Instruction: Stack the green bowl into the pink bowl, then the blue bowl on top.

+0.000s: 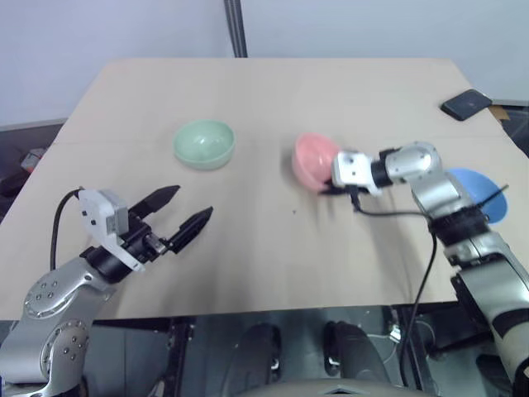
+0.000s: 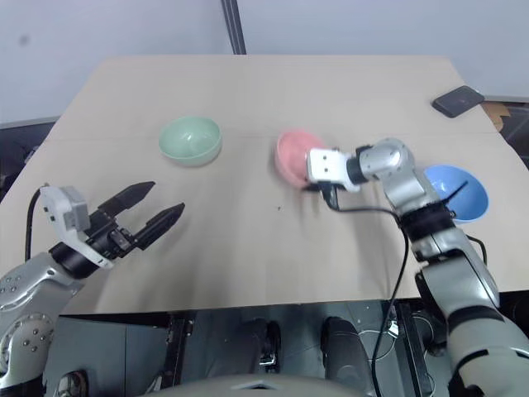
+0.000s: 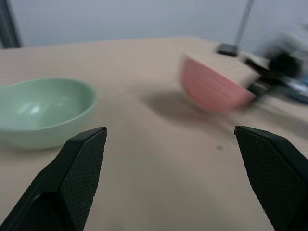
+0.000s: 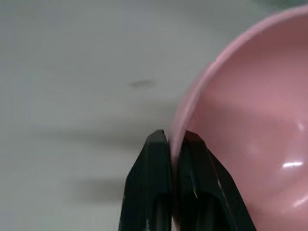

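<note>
The pink bowl [image 1: 312, 160] is at the table's middle, tilted up off the surface, with my right gripper [image 4: 173, 139] shut on its rim, one finger inside and one outside. The green bowl [image 1: 203, 143] sits upright to its left, farther from me than my left gripper [image 1: 188, 209], which hangs open and empty over the near left part of the table. In the left wrist view the green bowl [image 3: 43, 110] and pink bowl [image 3: 214, 86] lie ahead of the open fingers. The blue bowl [image 2: 456, 191] rests at the right, partly hidden behind my right arm.
A black phone [image 1: 467, 104] lies near the table's far right corner. A dark pole [image 1: 235, 29] rises behind the far edge of the tan table [image 1: 273, 256]. A cable [image 1: 421, 273] hangs from my right arm over the near edge.
</note>
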Controlling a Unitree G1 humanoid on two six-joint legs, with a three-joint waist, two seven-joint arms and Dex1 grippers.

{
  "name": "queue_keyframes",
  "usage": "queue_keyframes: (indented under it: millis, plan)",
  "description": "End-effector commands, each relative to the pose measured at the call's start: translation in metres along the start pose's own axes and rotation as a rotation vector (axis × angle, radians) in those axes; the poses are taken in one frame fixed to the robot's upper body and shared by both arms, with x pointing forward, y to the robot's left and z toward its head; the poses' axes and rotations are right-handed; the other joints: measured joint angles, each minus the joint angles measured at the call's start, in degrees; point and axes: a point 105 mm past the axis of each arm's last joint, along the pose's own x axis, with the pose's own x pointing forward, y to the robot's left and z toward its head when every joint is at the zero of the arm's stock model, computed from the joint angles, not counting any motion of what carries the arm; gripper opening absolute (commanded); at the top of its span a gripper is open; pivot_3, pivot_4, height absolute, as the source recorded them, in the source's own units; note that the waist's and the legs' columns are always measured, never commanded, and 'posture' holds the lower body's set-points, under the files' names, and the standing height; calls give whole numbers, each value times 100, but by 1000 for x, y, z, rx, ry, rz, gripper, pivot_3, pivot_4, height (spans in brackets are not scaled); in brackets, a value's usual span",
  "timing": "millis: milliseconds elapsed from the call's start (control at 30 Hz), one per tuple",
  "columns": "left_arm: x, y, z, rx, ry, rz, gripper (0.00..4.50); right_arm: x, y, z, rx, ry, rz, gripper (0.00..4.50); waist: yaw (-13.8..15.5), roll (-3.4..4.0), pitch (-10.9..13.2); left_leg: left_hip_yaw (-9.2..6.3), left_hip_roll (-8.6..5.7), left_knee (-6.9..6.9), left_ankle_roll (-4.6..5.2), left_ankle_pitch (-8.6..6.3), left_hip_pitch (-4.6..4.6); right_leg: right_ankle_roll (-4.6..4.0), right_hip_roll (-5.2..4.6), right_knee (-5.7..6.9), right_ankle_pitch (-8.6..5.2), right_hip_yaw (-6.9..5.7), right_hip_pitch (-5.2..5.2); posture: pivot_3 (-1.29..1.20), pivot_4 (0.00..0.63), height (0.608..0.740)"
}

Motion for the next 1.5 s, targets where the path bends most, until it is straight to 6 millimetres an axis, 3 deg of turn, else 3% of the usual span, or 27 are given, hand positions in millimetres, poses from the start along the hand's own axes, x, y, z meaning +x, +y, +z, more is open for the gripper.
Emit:
queue_keyframes:
  millis: [33,133,200,267,300,333,400,500,700,967,1033,1167,1267,1500]
  plan:
    - [11,4,10,-3,-3,11,4500,1,27,11,3,43,70,25,-6,-4,-6,-4,0,0,-3,-1,5,-3,0,2,-2,-4,4,0,150,739]
    - [17,7,12,-1,-6,17,4500,3,37,7,14,79,79,25,-43,-8,-10,-9,0,0,-17,-5,10,-5,2,4,-3,-11,8,0,150,739]
    - [21,10,11,33,14,39,4500,4,36,8,26,84,56,792,-49,-9,-10,-3,0,1,-12,-1,17,-5,7,8,-3,-3,9,0,150,739]
    - [26,18,7,132,68,117,4500,3,31,14,45,58,11,1136,-27,-8,-9,-3,0,1,-7,3,15,-6,10,9,-4,-4,8,0,150,739]
    - [28,21,4,171,100,144,4500,2,28,19,52,38,-21,1706,-28,-8,-8,-4,-2,1,-6,4,10,-6,16,10,-4,-7,6,0,150,739]
    - [34,24,6,209,130,169,4500,-4,19,33,72,-38,-101,2206,-27,-8,-8,-4,-4,1,-6,4,9,-6,19,9,-4,-8,5,0,150,739]
    - [51,30,11,297,203,182,4500,-22,9,59,107,-221,-219,2522,24,-14,-3,-4,-7,1,-5,4,7,-5,20,4,-3,-6,5,0,150,739]
    - [72,38,17,459,319,166,4500,-45,11,74,156,-412,-325,2522,127,-16,-3,-31,-12,4,-12,7,-2,13,30,12,7,-31,8,0,150,739]
    - [113,60,27,668,451,187,4500,-74,12,61,207,-427,-546,2522,115,-17,-1,-31,-26,3,-6,6,-4,19,28,-4,8,-33,18,0,150,739]
    - [149,76,0,783,637,145,4500,-80,12,55,231,-399,-668,2522,61,-19,0,3,-16,3,-8,8,0,23,62,5,6,-4,1,0,150,739]
    - [154,76,-4,788,652,125,3686,-83,14,53,232,-388,-687,2543,69,-24,3,6,-9,3,-7,8,-2,23,62,4,6,0,-1,0,150,739]
    - [159,75,-5,785,651,103,1633,-88,18,50,241,-373,-718,2543,103,-35,10,6,-5,3,-5,7,-4,23,60,3,6,6,-2,0,150,739]
    - [163,62,0,780,602,32,270,-91,19,47,246,-362,-729,2543,118,-38,12,5,-5,5,-4,7,-4,23,58,3,6,8,-1,0,150,739]
    - [159,1,32,802,367,-270,270,-99,21,41,258,-351,-749,2543,111,-46,16,8,-3,6,-2,6,-6,23,54,4,7,15,-5,0,150,739]
